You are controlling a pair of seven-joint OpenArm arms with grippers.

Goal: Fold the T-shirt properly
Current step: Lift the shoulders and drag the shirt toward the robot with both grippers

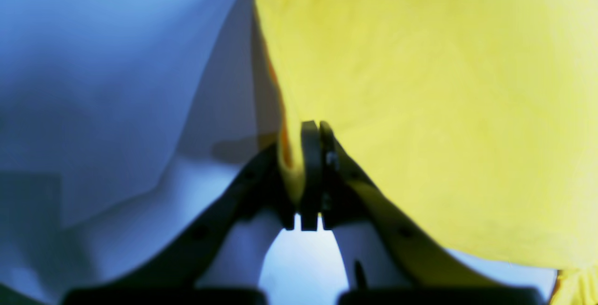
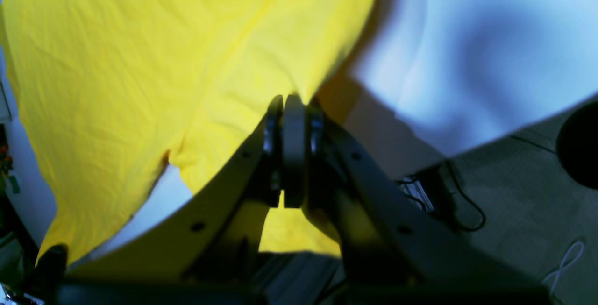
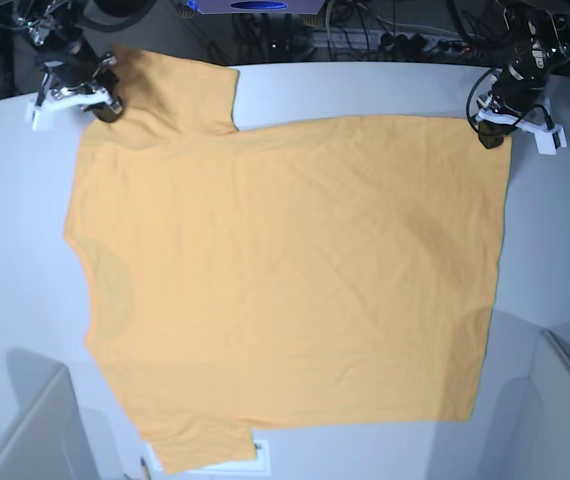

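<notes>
The light orange T-shirt [image 3: 285, 270] is held up off the white table [image 3: 365, 90] at its back corners, its front part still lying on it, plain side up, with one sleeve at the back left and one at the front left. My right gripper [image 3: 105, 108] is at the back left, shut on the cloth near that sleeve; in the right wrist view its jaws [image 2: 289, 104] pinch the yellow-looking fabric [image 2: 140, 62]. At the back right corner of the shirt, my left gripper [image 3: 492, 135] is shut on the hem corner. The left wrist view shows its jaws [image 1: 314, 130] closed on the cloth edge [image 1: 444, 109].
Cables and equipment [image 3: 365, 35] run along the table's back edge. Grey panels stand at the front left [image 3: 25, 430] and front right [image 3: 565, 400]. A small white tag [image 3: 257, 452] peeks out under the front hem. Grey floor with cords [image 2: 514, 211] shows beside the table.
</notes>
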